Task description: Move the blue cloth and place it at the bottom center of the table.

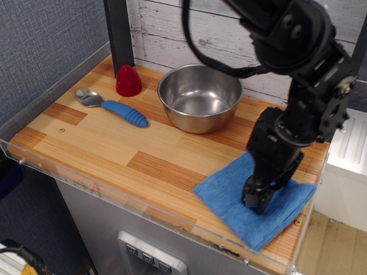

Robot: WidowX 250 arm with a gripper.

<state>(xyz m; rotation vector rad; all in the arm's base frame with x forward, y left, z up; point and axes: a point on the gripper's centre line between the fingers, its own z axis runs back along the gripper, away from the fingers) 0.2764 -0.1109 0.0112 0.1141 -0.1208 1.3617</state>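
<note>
The blue cloth (226, 197) lies flat near the front right of the wooden table (143, 163), its near corner close to the clear front rim. My gripper (256, 203) points down onto the middle of the cloth. Its fingers are apart and press on the fabric. The black arm hides part of the cloth's right half.
A steel bowl (199, 97) stands at the back centre. A spoon with a blue ribbed handle (123, 110) and a red cone-shaped object (128, 81) lie at the back left. A black post (119, 31) rises behind them. A clear acrylic rim (103, 192) edges the front.
</note>
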